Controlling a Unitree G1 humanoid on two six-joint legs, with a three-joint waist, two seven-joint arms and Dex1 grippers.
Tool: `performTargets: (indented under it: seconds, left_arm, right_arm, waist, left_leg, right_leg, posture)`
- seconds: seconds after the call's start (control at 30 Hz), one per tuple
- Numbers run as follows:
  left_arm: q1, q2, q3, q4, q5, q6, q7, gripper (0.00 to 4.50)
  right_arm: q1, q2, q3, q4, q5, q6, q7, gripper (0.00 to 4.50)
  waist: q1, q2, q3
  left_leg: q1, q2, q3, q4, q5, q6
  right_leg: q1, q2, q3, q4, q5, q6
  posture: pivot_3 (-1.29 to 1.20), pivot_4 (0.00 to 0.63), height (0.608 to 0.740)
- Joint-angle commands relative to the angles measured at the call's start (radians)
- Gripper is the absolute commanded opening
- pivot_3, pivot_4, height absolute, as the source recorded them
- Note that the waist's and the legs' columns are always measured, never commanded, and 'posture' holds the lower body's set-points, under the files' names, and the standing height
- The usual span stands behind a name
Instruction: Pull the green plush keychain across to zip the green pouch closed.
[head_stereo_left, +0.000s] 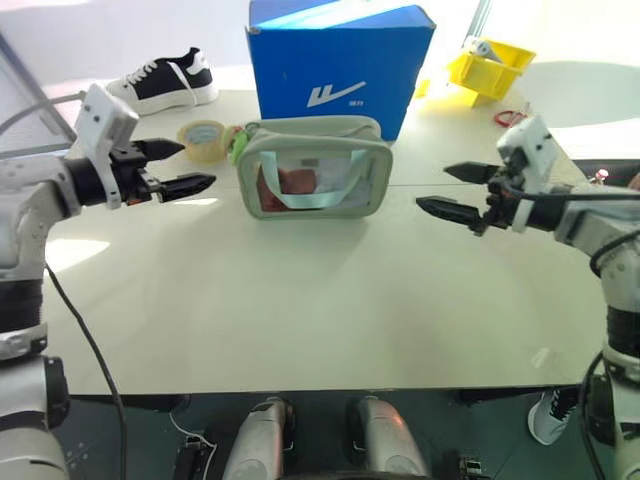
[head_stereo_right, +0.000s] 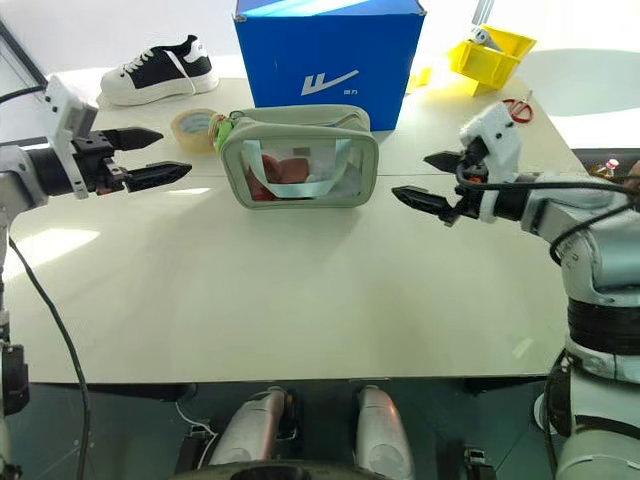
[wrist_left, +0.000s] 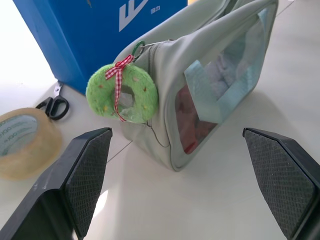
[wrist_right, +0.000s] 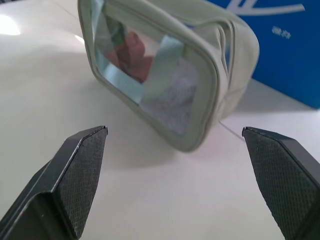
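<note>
With both end effectors spread and empty, we'd pinch the soft, light green plush keychain (wrist_left: 122, 93) near its ring, bracing the floppy green pouch (head_stereo_left: 312, 170).

pouch (head_stereo_left: 314, 167) on table (head_stereo_left: 300, 310) | box (head_stereo_left: 340, 60) behind | keychain (head_stereo_left: 238, 143) at pouch's left end
</note>
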Motion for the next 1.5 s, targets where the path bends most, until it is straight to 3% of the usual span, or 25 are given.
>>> performTargets:
  seconds: [0.03, 0.3, 0.4, 0.5, 0.73, 0.83, 0.97, 1.27, 1.5]
  left_arm:
    - [0.002, -0.024, 0.017, -0.051, -0.006, 0.006, 0.049, 4.46]
    - [0.109, -0.064, 0.084, -0.257, -0.088, 0.126, 0.144, 4.46]
    - [0.128, -0.057, 0.109, -0.29, -0.105, 0.153, 0.171, 4.46]
    - [0.137, -0.045, 0.136, -0.279, -0.109, 0.159, 0.192, 4.5]
    - [0.136, -0.04, 0.129, -0.252, -0.104, 0.14, 0.197, 4.5]
    - [0.12, -0.033, 0.118, -0.212, -0.093, 0.121, 0.187, 4.5]
    - [0.098, -0.035, 0.091, -0.18, -0.085, 0.102, 0.175, 4.5]
    - [0.05, -0.072, 0.02, -0.141, -0.076, 0.066, 0.153, 4.5]
    - [-0.042, -0.223, -0.087, 0.03, -0.01, -0.051, 0.133, 4.5]
  right_arm:
    - [-0.117, 0.049, 0.086, 0.181, -0.096, -0.151, 0.006, 4.5]
    - [-0.383, 0.22, 0.185, 0.674, -0.255, -0.429, -0.014, 4.5]
    - [-0.42, 0.253, 0.184, 0.755, -0.27, -0.474, 0.014, 4.5]
    - [-0.409, 0.253, 0.174, 0.737, -0.254, -0.453, 0.076, 3.59]
    - [-0.273, 0.174, 0.137, 0.447, -0.177, -0.268, 0.17, 0.03]
    - [-0.171, 0.074, 0.095, 0.226, -0.09, -0.118, 0.218, 0.03]
    - [-0.086, -0.014, 0.098, 0.135, -0.083, -0.092, 0.234, 0.03]
    - [-0.096, -0.041, 0.181, 0.356, -0.262, -0.313, 0.174, 0.03]
    - [-0.112, 0.001, 0.182, 0.343, -0.245, -0.3, 0.184, 0.03]
  waist:
    - [0.0, 0.0, 0.0]
    - [-0.003, 0.0, 0.0]
    - [0.002, 0.0, 0.0]
    - [0.006, 0.0, 0.0]
    - [0.005, 0.0, 0.0]
    - [0.011, 0.0, 0.0]
    - [0.007, 0.0, 0.0]
    - [0.007, 0.0, 0.0]
    - [0.008, -0.001, 0.0]
  left_leg:
    - [0.0, 0.0, 0.0, 0.0, 0.0, 0.0]
    - [-0.002, 0.0, 0.002, 0.0, 0.001, 0.0]
    - [-0.002, 0.0, 0.002, 0.0, 0.002, -0.001]
    - [-0.002, 0.0, 0.001, 0.001, 0.002, 0.0]
    - [-0.001, -0.001, 0.001, 0.003, 0.001, 0.003]
    - [-0.002, -0.001, 0.0, 0.003, 0.001, 0.003]
    - [-0.002, -0.001, 0.0, 0.003, 0.001, 0.004]
    - [-0.001, -0.001, 0.0, 0.003, 0.001, 0.003]
    - [-0.001, -0.001, 0.0, 0.006, 0.002, 0.004]
  right_leg:
    - [0.0, 0.0, 0.0, 0.0, 0.0, 0.0]
    - [-0.001, 0.001, 0.0, 0.0, 0.002, 0.004]
    - [-0.001, 0.001, -0.001, 0.001, 0.003, 0.005]
    - [0.0, 0.002, -0.003, 0.001, 0.003, 0.005]
    - [0.002, 0.002, -0.003, 0.001, 0.006, 0.011]
    - [0.002, 0.001, -0.004, 0.001, 0.006, 0.011]
    - [0.002, 0.0, -0.004, 0.0, 0.006, 0.011]
    - [0.003, 0.0, -0.003, 0.0, 0.004, 0.007]
    - [0.005, 0.0, -0.004, 0.0, 0.004, 0.007]
  posture:
    - [0.0, 0.15, 0.74]
    - [0.0, 0.15, 0.74]
    - [0.0, 0.15, 0.74]
    - [0.0, 0.15, 0.74]
    - [0.0, 0.15, 0.74]
    - [0.0, 0.15, 0.74]
    - [0.0, 0.15, 0.74]
    - [0.0, 0.15, 0.74]
    - [0.0, 0.15, 0.74]
